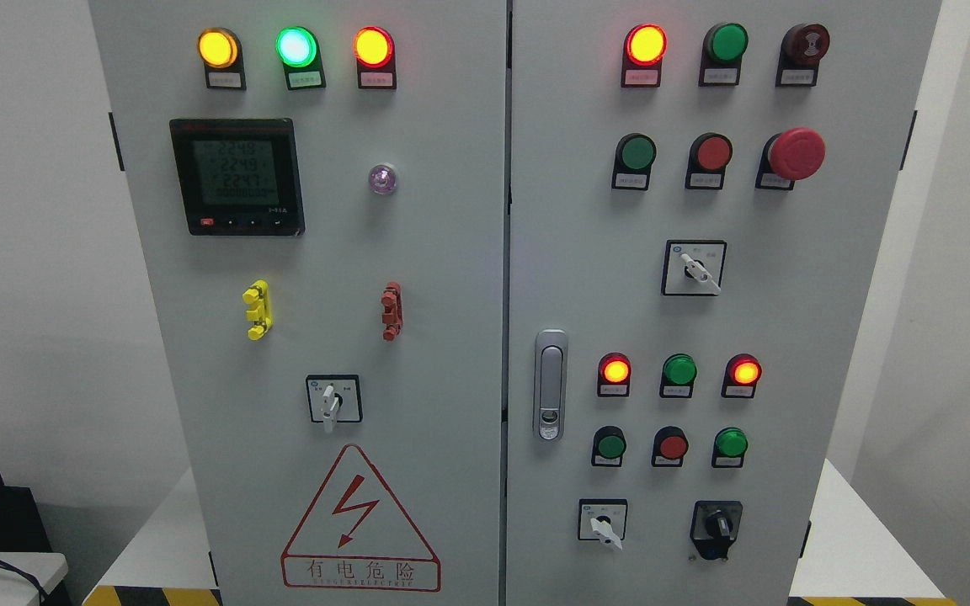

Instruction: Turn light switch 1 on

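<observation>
one grey cabinet (451, 252) with two doors. three lit lamps in the left door's top row: one yellow (217, 48), one green (296, 46), one red (373, 46). one meter (237, 177) with a dark screen, one small clear lamp (382, 178), one yellow clip (257, 309), one red clip (391, 310). four turn switches in all: three white-handled (329, 405) (695, 269) (604, 526) and one black (716, 528). one big red mushroom button (796, 153), one door latch (550, 384), one warning triangle (359, 522). on the right door, three lit red lamps (646, 44) (615, 369) (743, 371) (the round green and red caps beside them, unlit, come to seven, plus one dark red cap at top right).
</observation>
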Robot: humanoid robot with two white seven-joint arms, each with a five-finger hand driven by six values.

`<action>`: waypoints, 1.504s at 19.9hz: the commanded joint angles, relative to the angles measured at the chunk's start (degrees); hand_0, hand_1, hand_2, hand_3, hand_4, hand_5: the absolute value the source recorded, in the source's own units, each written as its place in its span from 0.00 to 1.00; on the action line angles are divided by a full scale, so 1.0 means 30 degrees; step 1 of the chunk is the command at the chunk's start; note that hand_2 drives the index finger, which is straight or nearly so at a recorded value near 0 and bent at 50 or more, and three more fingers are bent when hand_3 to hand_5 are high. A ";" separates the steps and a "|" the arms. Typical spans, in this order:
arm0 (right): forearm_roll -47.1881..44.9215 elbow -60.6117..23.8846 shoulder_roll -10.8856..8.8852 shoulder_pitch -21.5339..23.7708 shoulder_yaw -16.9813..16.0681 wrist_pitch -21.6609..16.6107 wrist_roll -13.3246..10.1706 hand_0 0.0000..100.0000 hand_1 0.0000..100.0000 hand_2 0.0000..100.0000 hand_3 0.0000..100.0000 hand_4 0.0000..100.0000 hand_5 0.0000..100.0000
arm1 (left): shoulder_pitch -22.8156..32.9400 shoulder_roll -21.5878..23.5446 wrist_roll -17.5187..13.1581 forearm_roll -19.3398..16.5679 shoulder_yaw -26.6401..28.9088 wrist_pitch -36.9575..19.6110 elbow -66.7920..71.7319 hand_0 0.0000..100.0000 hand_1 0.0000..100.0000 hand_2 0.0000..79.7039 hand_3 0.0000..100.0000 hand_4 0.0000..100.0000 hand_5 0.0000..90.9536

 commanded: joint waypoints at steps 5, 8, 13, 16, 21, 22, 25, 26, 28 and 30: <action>-0.0323 0.0000 -0.0001 0.0000 0.0000 -0.0011 0.0011 0.12 0.39 0.00 0.00 0.00 0.00 | -0.0102 0.0896 -0.0013 0.1382 0.1901 -0.0600 -0.9193 0.33 0.00 0.37 0.51 0.60 0.32; -0.0352 0.0000 -0.0001 0.0000 0.0000 -0.0011 0.0011 0.12 0.39 0.00 0.00 0.00 0.00 | -0.0219 0.0956 0.0016 0.1353 0.1872 -0.0600 -1.0833 0.32 0.00 0.38 0.52 0.61 0.35; -0.0323 0.0000 -0.0001 0.0000 0.0000 -0.0011 0.0011 0.12 0.39 0.00 0.00 0.00 0.00 | -0.0190 0.1044 0.0016 0.1353 0.1580 -0.0600 -1.4435 0.31 0.00 0.43 0.54 0.64 0.40; -0.0323 0.0000 -0.0001 0.0000 0.0000 -0.0011 0.0040 0.12 0.39 0.00 0.00 0.00 0.00 | -0.0190 0.1044 0.0016 0.1266 0.0850 -0.0629 -1.6077 0.30 0.00 0.44 0.56 0.65 0.42; -0.0323 0.0000 -0.0001 0.0000 0.0000 -0.0011 0.0011 0.12 0.39 0.00 0.00 0.00 0.00 | -0.0161 0.1044 0.1362 0.1236 -0.1317 -0.1302 -1.7572 0.26 0.03 0.48 0.58 0.67 0.45; -0.0323 0.0000 -0.0001 0.0000 0.0000 0.0018 0.0011 0.12 0.39 0.00 0.00 0.00 0.00 | -0.0161 0.1044 0.1422 0.1207 -0.1757 -0.1333 -1.8069 0.25 0.03 0.49 0.58 0.68 0.46; -0.0323 0.0000 -0.0001 0.0000 0.0000 -0.0011 0.0011 0.12 0.39 0.00 0.00 0.00 0.00 | -0.0364 0.1044 0.1568 0.1148 -0.2929 -0.1333 -1.8688 0.23 0.05 0.51 0.60 0.68 0.48; -0.0323 0.0000 -0.0001 0.0000 0.0000 -0.0011 0.0011 0.12 0.39 0.00 0.00 0.00 0.00 | -0.0656 0.1073 0.1714 0.1148 -0.3310 -0.1333 -1.8690 0.22 0.06 0.51 0.60 0.68 0.48; -0.0323 0.0000 -0.0001 0.0000 0.0000 -0.0011 0.0011 0.12 0.39 0.00 0.00 0.00 0.00 | -0.1067 0.1335 0.1804 0.1148 -0.3809 -0.1304 -1.8690 0.21 0.07 0.52 0.62 0.69 0.50; -0.0323 0.0000 -0.0001 0.0000 0.0000 -0.0011 0.0011 0.12 0.39 0.00 0.00 0.00 0.00 | -0.1390 0.1484 0.1949 0.1148 -0.4394 -0.1304 -1.8690 0.19 0.08 0.53 0.64 0.72 0.56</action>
